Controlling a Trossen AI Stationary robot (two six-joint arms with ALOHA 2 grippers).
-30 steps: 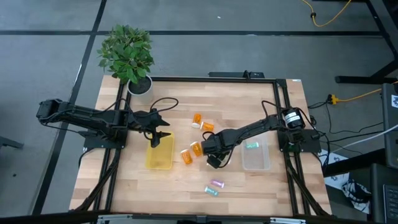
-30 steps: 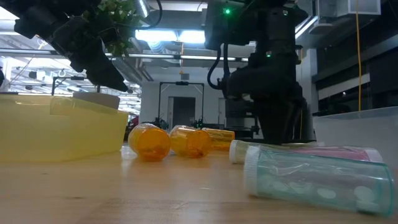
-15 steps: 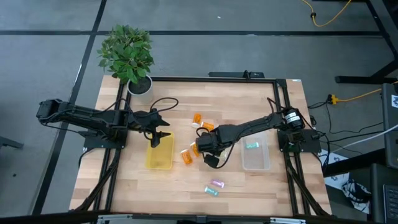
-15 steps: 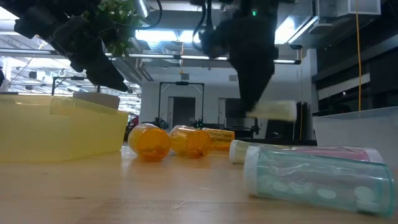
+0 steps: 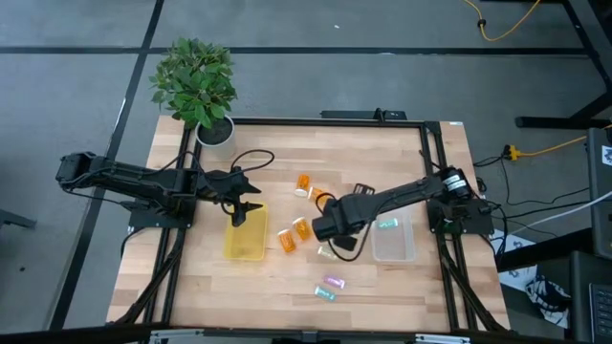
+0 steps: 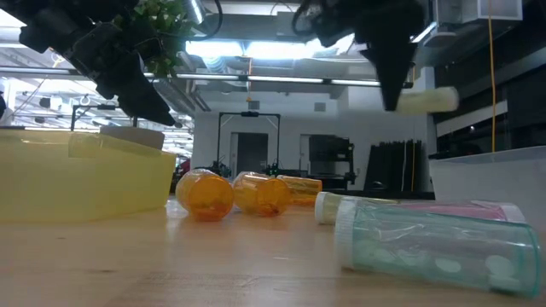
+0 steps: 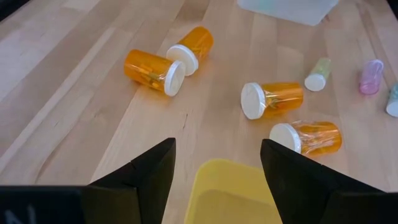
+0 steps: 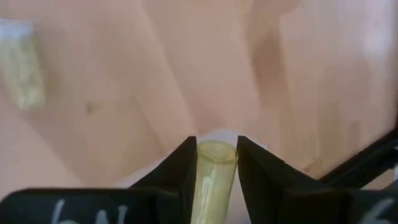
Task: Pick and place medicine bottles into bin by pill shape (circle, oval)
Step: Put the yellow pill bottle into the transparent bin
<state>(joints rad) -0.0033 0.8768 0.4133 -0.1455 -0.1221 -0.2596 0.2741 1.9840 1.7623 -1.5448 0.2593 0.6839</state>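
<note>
- A leafy green plant (image 5: 194, 79) in a white pot (image 5: 216, 132) is sitting at the far left corner of the wooden bench (image 5: 363, 162).
- A yellow cable (image 5: 507, 27) is lying on the grey floor (image 5: 86, 86) beyond the far right corner.
- Black cables (image 5: 516, 205) are trailing off the right edge.
- Ceiling lights (image 6: 247, 51) are glowing in the room behind the bench.

Wooden table (image 5: 287, 172) sitting on grey floor (image 5: 76, 86), black frame (image 5: 316, 121) running round it. Potted plant (image 5: 196, 84) standing at table's far left corner. Yellow cable (image 5: 507, 24) trailing across floor; black cables (image 5: 545, 215) lying beside table's right edge. Low view: ceiling lights (image 6: 247, 49) glowing, white wall with dark doorway (image 6: 247, 153) showing behind.
</note>
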